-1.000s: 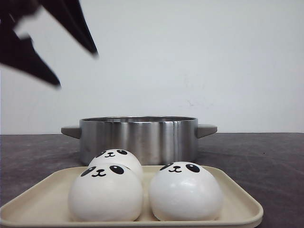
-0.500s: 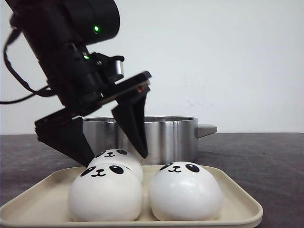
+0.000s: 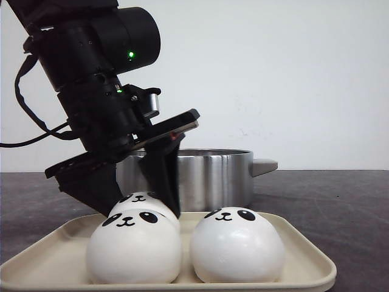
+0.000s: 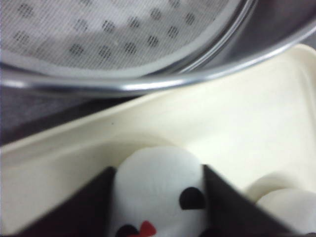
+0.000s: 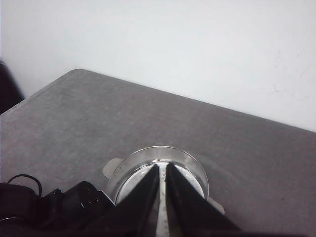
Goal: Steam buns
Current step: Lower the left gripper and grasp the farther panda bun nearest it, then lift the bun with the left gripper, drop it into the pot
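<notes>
While your left gripper (image 3: 137, 204) straddles the rear bun (image 4: 158, 190) on the cream tray (image 3: 304, 255), its two black fingers (image 4: 232, 207) stand spread, one at each side of that panda face, not visibly squeezing it. Two more buns (image 3: 237, 246) sit in front. Behind stands the steel steamer pot (image 3: 213, 173). Your right gripper (image 5: 162, 197) is held high, well back from that pot, fingers nearly together, empty.
</notes>
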